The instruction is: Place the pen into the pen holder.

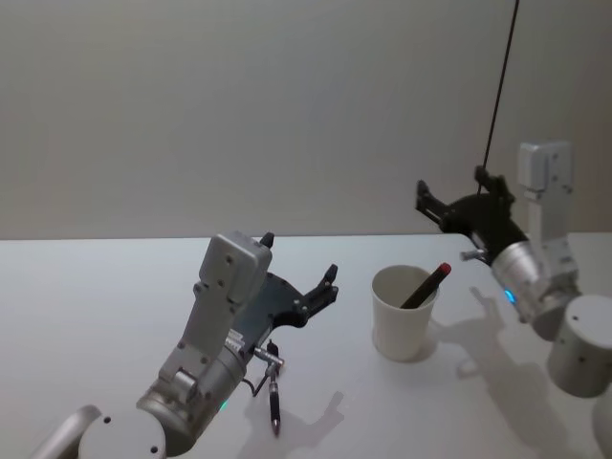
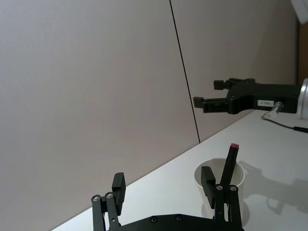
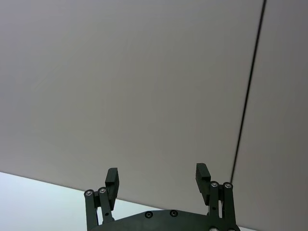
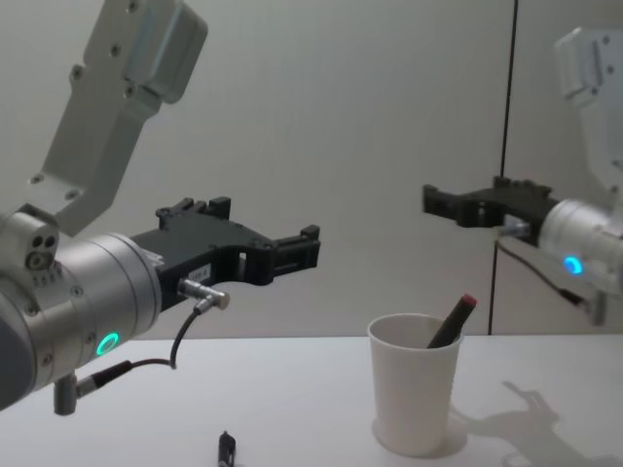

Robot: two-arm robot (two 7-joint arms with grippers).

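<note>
The pen holder (image 1: 402,320), a white paper cup, stands on the table right of centre. A dark pen with a red cap (image 1: 427,285) leans inside it, its top above the rim. A second dark pen (image 1: 274,392) lies on the table beside my left arm. My left gripper (image 1: 298,258) hovers open and empty, left of the cup and above the table. My right gripper (image 1: 456,188) is open and empty, raised behind and right of the cup. The chest view shows the cup (image 4: 414,389), the leaning pen (image 4: 450,319) and the lying pen's end (image 4: 226,448).
The white table (image 1: 96,306) stretches to a plain grey wall. A thin dark seam in the wall runs down behind the right arm. From the left wrist view the cup (image 2: 239,179) sits just past one of the fingers (image 2: 208,179), with the right gripper (image 2: 208,94) beyond.
</note>
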